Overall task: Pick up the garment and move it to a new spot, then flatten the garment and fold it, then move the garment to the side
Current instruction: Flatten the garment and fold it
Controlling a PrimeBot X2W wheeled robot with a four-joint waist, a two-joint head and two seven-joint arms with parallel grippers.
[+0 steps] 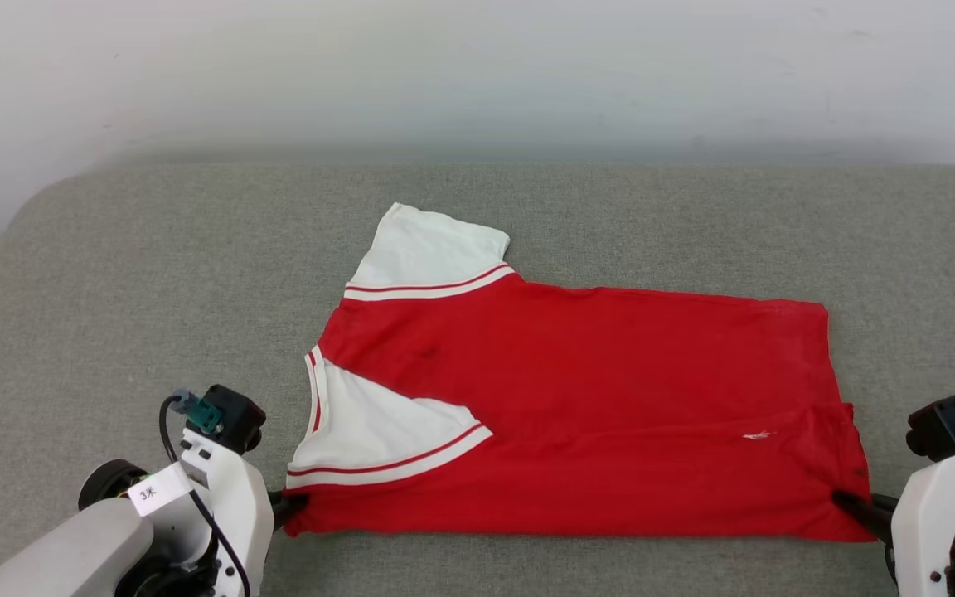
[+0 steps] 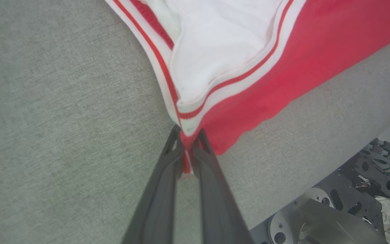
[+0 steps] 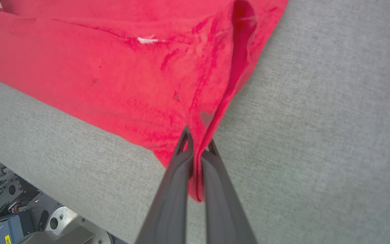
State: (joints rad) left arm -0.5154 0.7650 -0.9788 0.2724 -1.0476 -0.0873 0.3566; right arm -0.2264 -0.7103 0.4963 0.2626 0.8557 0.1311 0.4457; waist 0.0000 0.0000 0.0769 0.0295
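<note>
The garment (image 1: 577, 414), a red shirt with white sleeves and red-and-white striped trim, lies spread flat on the grey padded table (image 1: 113, 274), folded lengthwise, one white sleeve pointing to the far side. No numerals or letters show on the garment. My left gripper (image 1: 288, 502) is shut on the garment's near left corner; in the left wrist view its fingers (image 2: 168, 169) pinch the striped trim of the garment (image 2: 283, 67). My right gripper (image 1: 846, 502) is shut on the near right corner; in the right wrist view the red cloth of the garment (image 3: 113, 67) passes between its fingers (image 3: 178, 176).
A pale wall (image 1: 477, 66) runs behind the table's far edge. The table's near edge lies just under both grippers, with the robot's wheeled base (image 2: 350, 189) below it. Bare grey surface lies to the left, right and far side of the shirt.
</note>
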